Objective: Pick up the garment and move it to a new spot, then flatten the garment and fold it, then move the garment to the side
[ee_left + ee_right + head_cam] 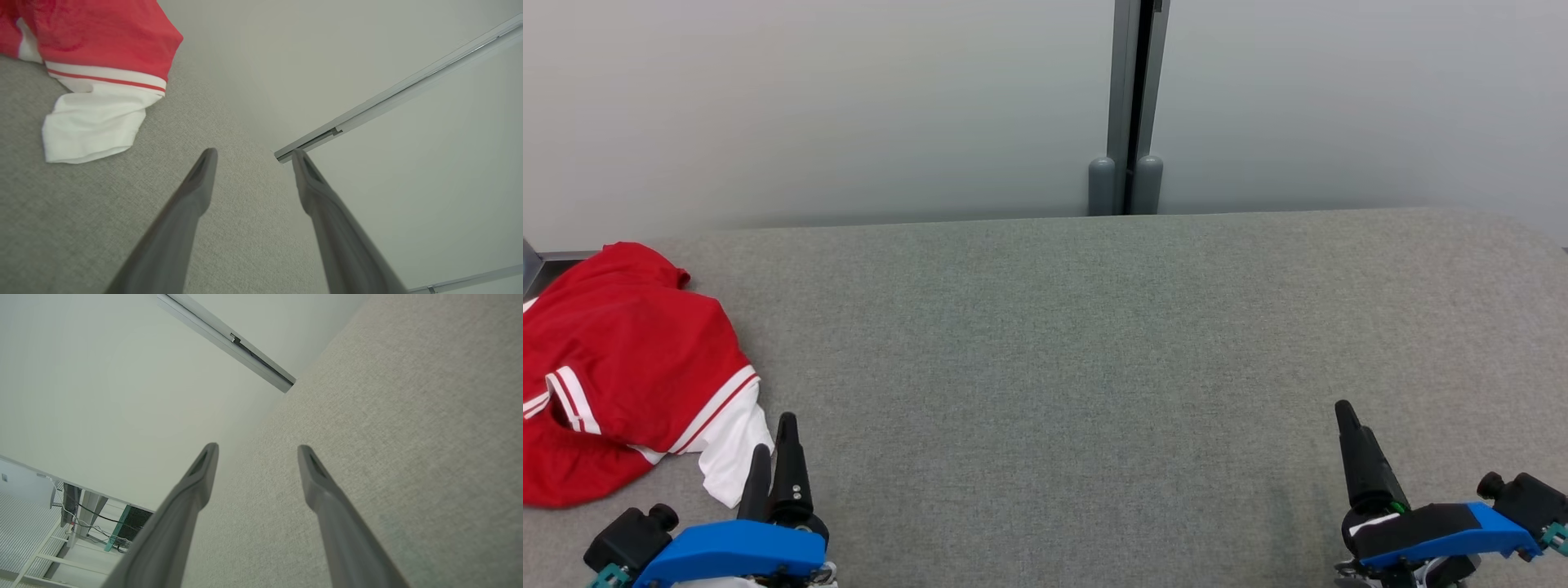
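Note:
The garment (621, 359) is a red top with white stripes and a white inner layer, lying crumpled at the left edge of the grey table (1094, 367). Its white hem and striped cuff also appear in the left wrist view, garment (98, 81), up and to the left of the fingers. My left gripper (772, 441) hovers open at the lower left, just right of the white hem, holding nothing. Open and holding nothing, my right gripper (1347, 416) stands at the lower right, far from the cloth. In the wrist views the left gripper (253, 157) and right gripper (257, 451) have spread fingers over bare fabric.
A pale wall (849, 98) runs behind the table, split by a grey vertical post (1131, 106). A metal piece (539, 265) shows at the far left edge behind the garment. Shelving and cables (73, 522) appear off the table's side in the right wrist view.

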You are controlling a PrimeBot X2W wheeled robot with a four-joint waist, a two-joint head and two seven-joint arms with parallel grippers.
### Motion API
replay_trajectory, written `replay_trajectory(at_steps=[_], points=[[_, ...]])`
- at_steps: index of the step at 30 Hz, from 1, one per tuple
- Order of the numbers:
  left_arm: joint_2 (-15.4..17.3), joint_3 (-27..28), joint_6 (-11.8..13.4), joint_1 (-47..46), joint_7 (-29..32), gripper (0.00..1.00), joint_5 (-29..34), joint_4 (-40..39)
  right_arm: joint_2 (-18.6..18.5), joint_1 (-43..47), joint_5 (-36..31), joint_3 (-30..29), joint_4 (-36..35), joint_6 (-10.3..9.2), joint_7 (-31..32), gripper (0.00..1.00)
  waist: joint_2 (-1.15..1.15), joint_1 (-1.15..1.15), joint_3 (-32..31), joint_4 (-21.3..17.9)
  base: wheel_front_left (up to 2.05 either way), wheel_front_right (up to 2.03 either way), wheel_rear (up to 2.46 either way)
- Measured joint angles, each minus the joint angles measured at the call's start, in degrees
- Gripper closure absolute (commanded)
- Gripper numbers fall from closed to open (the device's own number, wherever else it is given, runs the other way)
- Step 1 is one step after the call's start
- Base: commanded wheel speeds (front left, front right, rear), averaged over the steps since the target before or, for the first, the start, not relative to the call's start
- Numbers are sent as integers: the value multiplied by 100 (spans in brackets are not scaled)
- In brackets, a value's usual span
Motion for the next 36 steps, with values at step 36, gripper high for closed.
replay_trajectory(at_steps=[36], points=[[260, -603, 253, 20, -578, 0, 2773, 177, -12, -43, -2358, 223, -98, 21, -424, 0, 0, 0, 19, 7, 0, 0, 0]])
